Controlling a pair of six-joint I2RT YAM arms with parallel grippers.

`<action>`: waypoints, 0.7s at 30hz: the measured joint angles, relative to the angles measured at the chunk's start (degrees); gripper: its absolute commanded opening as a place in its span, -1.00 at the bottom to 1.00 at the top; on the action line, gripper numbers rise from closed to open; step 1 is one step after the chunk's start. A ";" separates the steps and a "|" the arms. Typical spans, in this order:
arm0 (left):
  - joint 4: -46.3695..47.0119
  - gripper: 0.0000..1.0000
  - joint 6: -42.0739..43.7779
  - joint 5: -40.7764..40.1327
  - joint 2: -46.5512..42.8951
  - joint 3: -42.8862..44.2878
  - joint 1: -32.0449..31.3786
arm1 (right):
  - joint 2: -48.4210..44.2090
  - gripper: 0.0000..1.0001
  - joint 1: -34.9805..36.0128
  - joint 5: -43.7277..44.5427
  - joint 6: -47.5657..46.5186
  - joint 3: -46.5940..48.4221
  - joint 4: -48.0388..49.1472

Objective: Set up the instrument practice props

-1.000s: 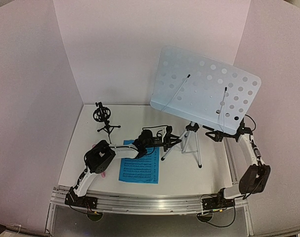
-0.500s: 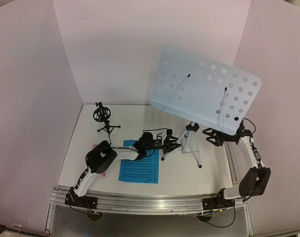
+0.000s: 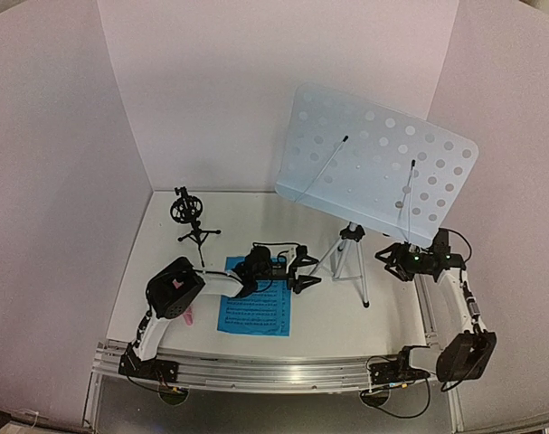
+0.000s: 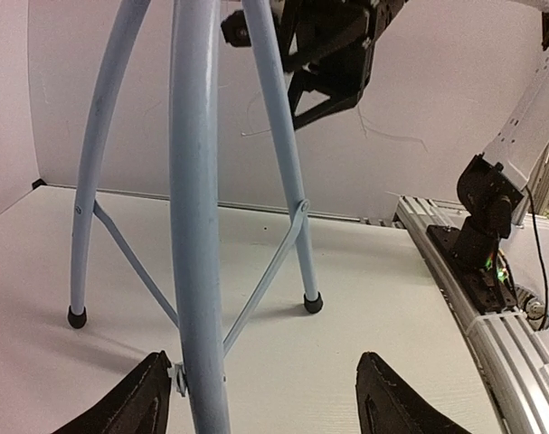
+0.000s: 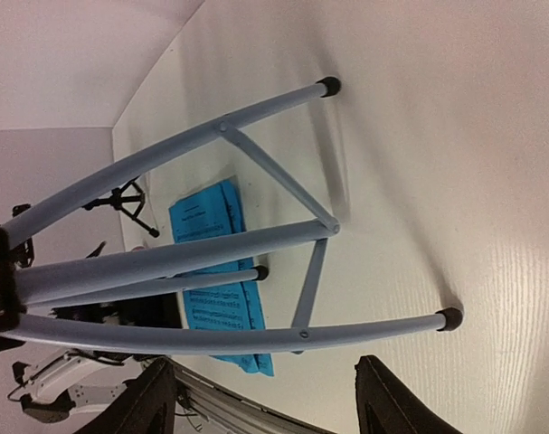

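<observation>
The pale blue tripod music stand (image 3: 348,260) stands upright at mid-table, its perforated pale desk (image 3: 378,163) tilted above. My left gripper (image 3: 303,271) is open just left of the tripod. In the left wrist view a stand leg (image 4: 197,226) rises between the jaws, close to the left finger (image 4: 129,402), ungripped. My right gripper (image 3: 393,262) hangs open right of the tripod, below the desk's lower edge. Blue sheet-music pages (image 3: 254,307) lie flat under the left arm. The black mic mount (image 3: 191,217) stands at back left. A bit of the pink microphone (image 3: 190,316) shows beside the left arm.
White walls close in the table at the back and both sides. A metal rail (image 3: 283,372) runs along the near edge with both arm bases. The right wrist view shows the tripod legs (image 5: 211,253) and the blue pages (image 5: 222,271) beyond them.
My left gripper has opened off the tripod leg and drawn back to the left. The right gripper has dropped slightly away from the desk's lower edge. The stand stays upright.
</observation>
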 measured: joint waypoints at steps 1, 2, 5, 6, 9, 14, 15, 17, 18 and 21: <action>-0.36 0.44 0.16 0.22 -1.19 -0.78 0.13 | -0.30 0.31 -0.02 1.18 0.53 -0.72 0.00; -0.77 0.44 0.54 0.43 -2.76 -1.80 0.31 | -0.70 0.30 -0.02 2.58 1.34 -1.52 0.01; -2.06 0.45 2.35 0.70 -7.83 -4.95 0.82 | -2.76 0.30 0.00 5.87 4.37 -4.07 -0.18; -2.32 0.45 2.71 0.68 -9.69 -6.33 0.96 | -3.71 0.30 0.00 6.60 5.35 -4.89 -0.33; -3.78 0.45 3.25 0.59 -14.60 -9.70 1.48 | -7.20 0.29 0.63 8.80 8.59 -6.86 -1.23; -8.83 0.44 4.92 0.55 -22.93 -16.19 2.53 | -11.14 0.27 6.59 13.35 13.92 -7.36 -3.94; -10.04 0.43 5.55 0.40 -24.45 -17.35 2.82 | -11.40 0.26 8.48 14.25 14.94 -7.36 -4.43; -12.68 0.41 6.75 0.19 -27.84 -19.64 3.50 | -11.44 0.24 11.33 15.40 16.60 -7.38 -5.59; -14.09 0.41 7.97 0.14 -29.51 -20.42 3.89 | -11.44 0.23 12.24 16.08 17.43 -7.38 -6.24; -18.65 0.41 14.27 -0.82 -34.38 -21.50 5.38 | -11.31 0.23 12.52 18.43 18.67 -6.55 -8.92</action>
